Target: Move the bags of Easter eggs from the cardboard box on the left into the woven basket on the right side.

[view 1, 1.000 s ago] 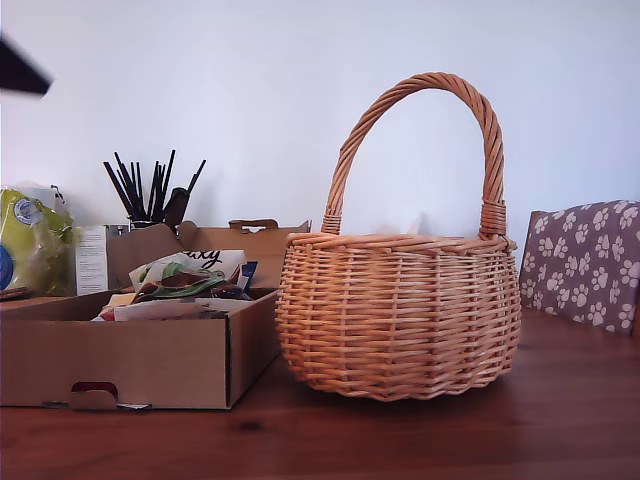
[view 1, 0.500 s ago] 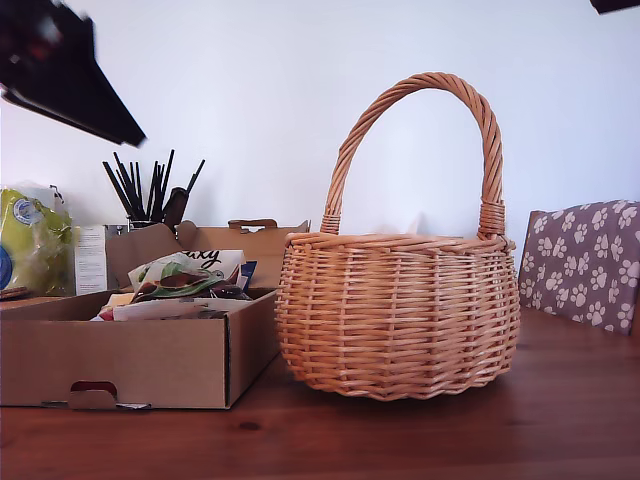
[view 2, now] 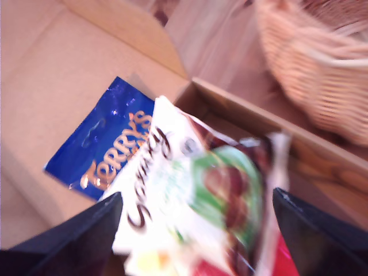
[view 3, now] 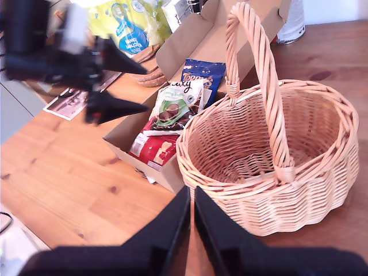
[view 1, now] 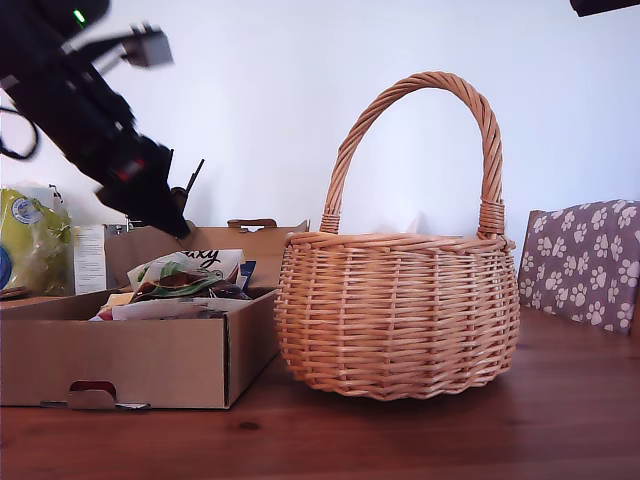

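Colours and patterns of the packed goods and their containers.
Woven basket (view 1: 398,315): orange-tan wicker; cardboard box (view 1: 130,362): plain brown; pouches: dark blue with orange lettering (view 2: 103,141), white with black script (view 2: 150,172) and a green patch with brown eggs (view 3: 172,109); larger bag (view 1: 30,240): yellow-green; cushion (view 1: 585,262): grey-purple with pale paw prints; worktop (view 1: 420,435): reddish-brown wood; pincer fingers (view 2: 69,241): black.

Orange lettering on the dark blue pouch (view 2: 103,145) reads "TERRY'S". The white pouch (view 2: 150,184) carries black script too blurred to read. Print on the yellow-green bag (view 3: 127,24) stays illegible.
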{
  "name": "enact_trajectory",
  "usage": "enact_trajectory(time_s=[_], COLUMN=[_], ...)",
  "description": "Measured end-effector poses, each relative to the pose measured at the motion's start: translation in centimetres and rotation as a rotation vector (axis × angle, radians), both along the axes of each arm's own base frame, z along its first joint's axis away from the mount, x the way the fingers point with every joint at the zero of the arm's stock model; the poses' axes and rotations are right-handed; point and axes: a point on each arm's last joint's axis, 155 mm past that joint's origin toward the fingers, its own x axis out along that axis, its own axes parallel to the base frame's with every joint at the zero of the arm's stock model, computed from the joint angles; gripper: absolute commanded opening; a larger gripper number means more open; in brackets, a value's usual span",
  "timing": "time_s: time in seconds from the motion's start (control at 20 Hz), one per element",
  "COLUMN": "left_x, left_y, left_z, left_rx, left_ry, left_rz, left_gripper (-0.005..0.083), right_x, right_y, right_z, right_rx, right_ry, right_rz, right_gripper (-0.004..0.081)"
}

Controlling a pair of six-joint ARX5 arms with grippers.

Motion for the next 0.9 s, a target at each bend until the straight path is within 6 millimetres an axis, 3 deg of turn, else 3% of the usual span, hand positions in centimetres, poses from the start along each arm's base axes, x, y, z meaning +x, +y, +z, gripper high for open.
enact_trajectory(time_s=[0.2, 0.3, 0.45, 0.65, 0.7, 0.85, 0.9], left_x=[2.8, 3.1, 1.8, 1.0, 1.1, 1.3, 1.4], left_y=[0.4, 0.9, 1.0, 0.8, 0.9, 1.0, 1.0], left_z=[-2.0, -3.5, -5.9, -6.3, -6.3, -6.1, -5.9], left_rx=[-0.016, -0.01, -0.009, -0.013, -0.006, 0.006, 0.007], left_ry=[0.061, 0.125, 0.243, 0.278, 0.275, 0.267, 0.268], left_rz=[0.015, 0.024, 0.012, 0.001, 0.006, 0.014, 0.014], left_gripper=[0.0765, 0.0765, 0.0764, 0.0729, 0.0655, 0.0251, 0.0185], right_x=[0.0, 0.0, 0.0, 0.1, 0.1, 0.1, 0.1], right_y=[0.0, 0.0, 0.0, 0.0, 0.0, 0.0, 0.0], right_z=[0.0, 0.0, 0.0, 0.1, 0.1, 0.1, 0.1], right_rx=[-0.002, -0.002, -0.001, 0.001, 0.001, 0.001, 0.001], right_ry=[0.0, 0.0, -0.002, -0.006, -0.006, -0.006, -0.007], right_rz=[0.001, 0.001, 0.001, 0.001, 0.001, 0.001, 0.001], right_gripper=[-0.0013, -0.0013, -0.0013, -0.0013, -0.0013, -0.0013, -0.0013])
